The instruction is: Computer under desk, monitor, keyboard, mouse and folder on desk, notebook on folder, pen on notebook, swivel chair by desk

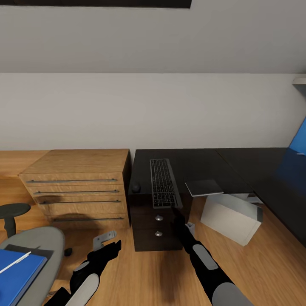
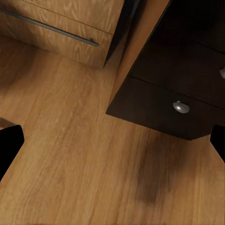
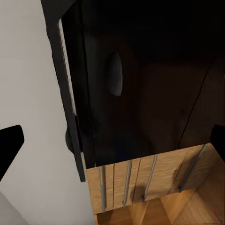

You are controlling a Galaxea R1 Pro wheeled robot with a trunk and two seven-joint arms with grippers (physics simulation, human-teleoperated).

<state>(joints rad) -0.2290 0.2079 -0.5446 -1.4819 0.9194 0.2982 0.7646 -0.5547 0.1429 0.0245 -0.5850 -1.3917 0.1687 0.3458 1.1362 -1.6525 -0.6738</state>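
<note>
Gleaming black tabletop [image 1: 238, 163] carrying keyboard [image 1: 162, 182], wood floor [image 1: 140, 272] below, left end effector [image 1: 106, 242] fingers apart, right end effector [image 1: 177, 211] state unclear

— What sort of room is this?

— A home study corner, by the furniture. An L-shaped desk [image 1: 238, 165] with a glossy black top runs along a plain white wall [image 1: 153, 110], with a dark drawer unit [image 1: 155, 227] under it.

— Anything that says computer work?

— A slim keyboard [image 1: 163, 182] and a small dark mouse [image 1: 136, 187] lie on the desk, and a pale tower computer [image 1: 231, 217] stands on the floor beneath it.

— And the homely part?

— A warm wood plank floor [image 1: 140, 272], a low light-wood chest of drawers [image 1: 80, 185] with long metal handles beside the desk, and a grey swivel chair [image 1: 40, 255] carrying a blue folder [image 1: 17, 274] with a white pen [image 1: 15, 262] on it.
</note>
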